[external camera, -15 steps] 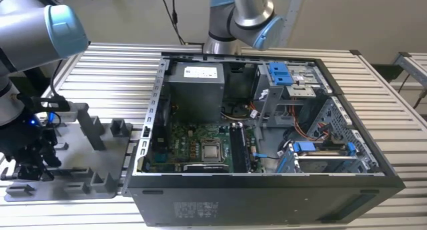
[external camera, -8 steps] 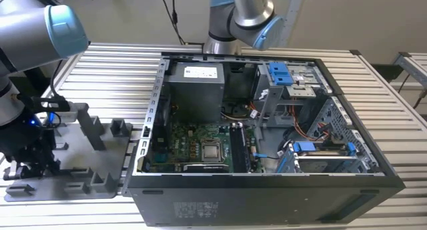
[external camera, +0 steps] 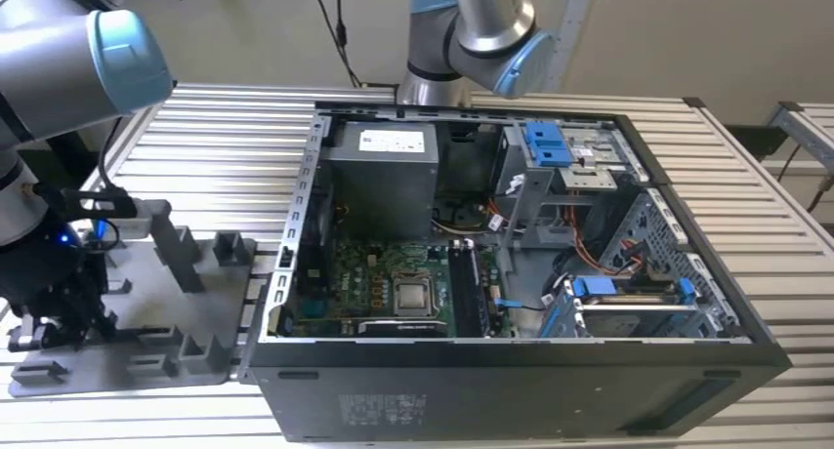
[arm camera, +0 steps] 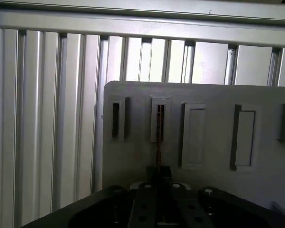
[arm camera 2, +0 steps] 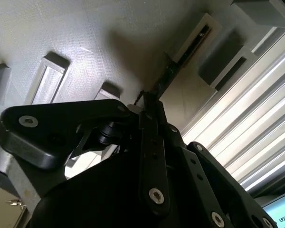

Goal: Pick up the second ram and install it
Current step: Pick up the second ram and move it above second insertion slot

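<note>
Slatted table [external camera: 234, 137], grey tray [arm camera: 213, 95] | tool [arm camera: 158, 168] closed, seemingly pinching second ram [arm camera: 157, 152] edge-on

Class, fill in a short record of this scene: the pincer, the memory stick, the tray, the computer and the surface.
Pincer: black pincer, closed on the stick, above the tray
Stick: long, thin dark memory stick, seen edge-on, far end at a tray slot; whether it is clear of the slot cannot be told
Tray: grey plastic tray of upright holders
Computer: open black computer case with green motherboard, to the exterior view's right of the tray
Surface: ribbed metal table
</note>
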`<state>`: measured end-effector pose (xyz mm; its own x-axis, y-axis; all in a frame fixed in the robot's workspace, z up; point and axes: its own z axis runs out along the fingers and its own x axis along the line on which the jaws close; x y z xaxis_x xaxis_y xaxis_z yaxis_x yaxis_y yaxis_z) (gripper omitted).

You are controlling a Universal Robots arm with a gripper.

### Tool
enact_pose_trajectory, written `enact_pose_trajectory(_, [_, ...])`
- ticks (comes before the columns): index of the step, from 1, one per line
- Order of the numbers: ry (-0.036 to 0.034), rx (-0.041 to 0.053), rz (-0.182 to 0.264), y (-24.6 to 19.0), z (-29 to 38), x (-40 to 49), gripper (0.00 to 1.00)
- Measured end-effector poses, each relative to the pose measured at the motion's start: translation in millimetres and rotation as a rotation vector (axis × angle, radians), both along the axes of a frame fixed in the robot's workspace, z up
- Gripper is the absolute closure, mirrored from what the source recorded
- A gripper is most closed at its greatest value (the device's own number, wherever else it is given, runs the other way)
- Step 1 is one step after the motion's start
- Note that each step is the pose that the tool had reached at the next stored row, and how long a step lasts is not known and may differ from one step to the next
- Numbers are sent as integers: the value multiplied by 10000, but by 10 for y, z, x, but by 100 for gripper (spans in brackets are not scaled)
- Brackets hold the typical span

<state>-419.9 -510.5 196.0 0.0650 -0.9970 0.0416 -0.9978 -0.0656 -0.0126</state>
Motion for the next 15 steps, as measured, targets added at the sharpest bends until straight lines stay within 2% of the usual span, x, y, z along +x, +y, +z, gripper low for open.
enact_pose_trajectory(15, [0, 0, 0, 0, -5, -1, 86])
